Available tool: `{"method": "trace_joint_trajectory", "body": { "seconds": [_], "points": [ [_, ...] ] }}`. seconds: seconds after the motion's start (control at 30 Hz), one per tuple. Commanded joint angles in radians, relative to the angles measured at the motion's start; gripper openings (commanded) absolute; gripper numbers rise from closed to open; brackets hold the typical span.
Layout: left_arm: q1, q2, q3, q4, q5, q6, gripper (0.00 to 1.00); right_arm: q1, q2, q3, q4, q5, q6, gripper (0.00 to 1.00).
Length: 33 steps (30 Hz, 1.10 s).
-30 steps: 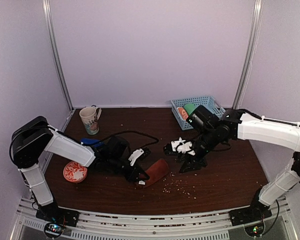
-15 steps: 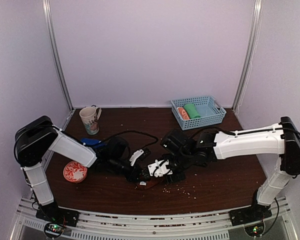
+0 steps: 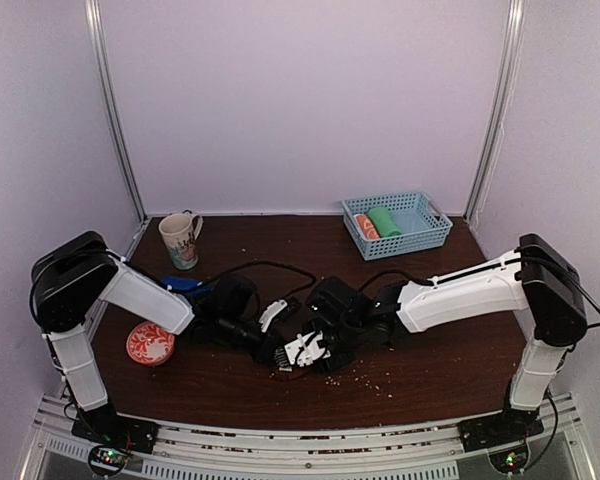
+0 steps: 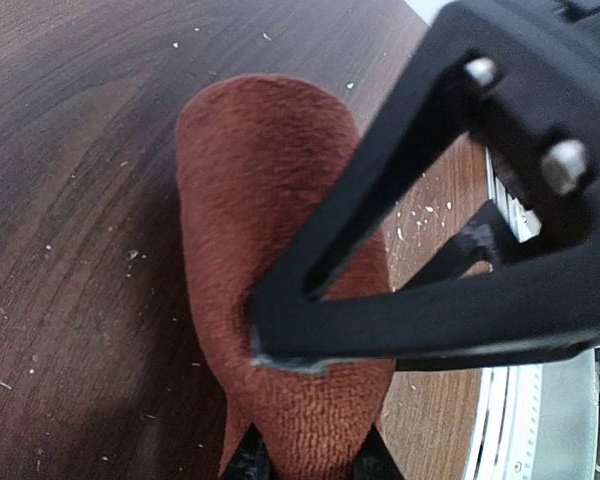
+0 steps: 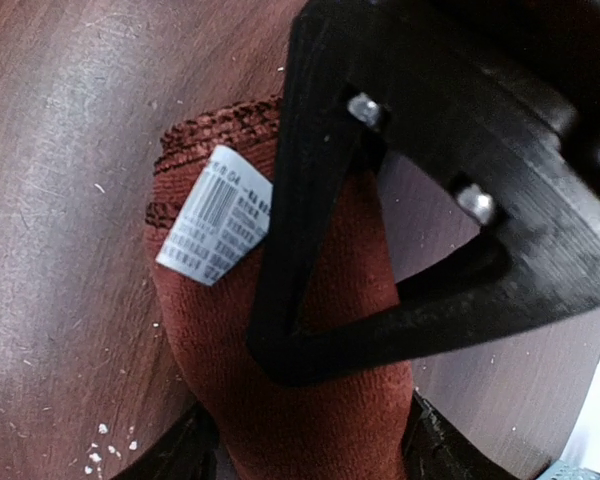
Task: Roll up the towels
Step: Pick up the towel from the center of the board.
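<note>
Crumb-dusted dark brown wooden table (image 3: 450, 360), lilac walls (image 3: 300, 100) round it. Left gripper (image 4: 305, 462) pinches 1 end of the rust-brown cloth towel (image 4: 260, 180) lying front-middle; right gripper (image 5: 300, 455) straddles it, jaws spread wide

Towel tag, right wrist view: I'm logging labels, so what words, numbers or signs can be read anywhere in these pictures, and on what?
"G4", probably: beside the barcode on the white tag on the rust-brown towel.
The tag's other printed lines: too small and blurred to read.
The mug: a printed design, no text legible.
Nothing else carries text.
</note>
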Motion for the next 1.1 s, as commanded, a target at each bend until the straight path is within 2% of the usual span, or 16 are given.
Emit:
{"method": "trace_joint_trajectory", "body": {
  "seconds": [0.0, 0.13, 0.2, 0.27, 0.33, 0.47, 0.57, 0.77, 1.07],
  "points": [
    [-0.002, 0.051, -0.025, -0.119, -0.001, 0.014, 0.06, 0.005, 0.053, -0.003, 0.032, 0.043, -0.047, 0.63],
    [-0.002, 0.045, -0.022, -0.116, 0.002, 0.016, 0.06, 0.006, 0.109, 0.029, -0.002, 0.026, -0.056, 0.6],
    [-0.001, 0.032, -0.024, -0.117, -0.001, 0.019, 0.07, 0.006, 0.133, 0.044, -0.015, 0.025, -0.045, 0.54],
    [-0.001, 0.006, -0.026, -0.122, -0.007, 0.024, 0.1, 0.006, 0.144, 0.047, -0.014, 0.026, -0.036, 0.44],
    [0.002, -0.022, -0.023, -0.141, -0.033, 0.027, 0.17, 0.006, 0.149, 0.051, -0.017, 0.026, -0.025, 0.32],
    [0.022, -0.095, -0.005, -0.189, -0.093, 0.031, 0.37, 0.006, 0.149, 0.059, -0.032, 0.043, 0.006, 0.21],
    [0.049, -0.161, 0.015, -0.234, -0.135, 0.049, 0.44, 0.005, 0.136, 0.06, -0.044, 0.055, 0.031, 0.17],
    [0.106, -0.262, 0.053, -0.321, -0.207, 0.098, 0.52, 0.004, 0.098, 0.082, -0.102, 0.051, 0.075, 0.12],
    [0.18, -0.335, 0.156, -0.389, -0.359, 0.153, 0.53, 0.005, 0.053, 0.116, -0.163, 0.05, 0.138, 0.07]
  ]
}}
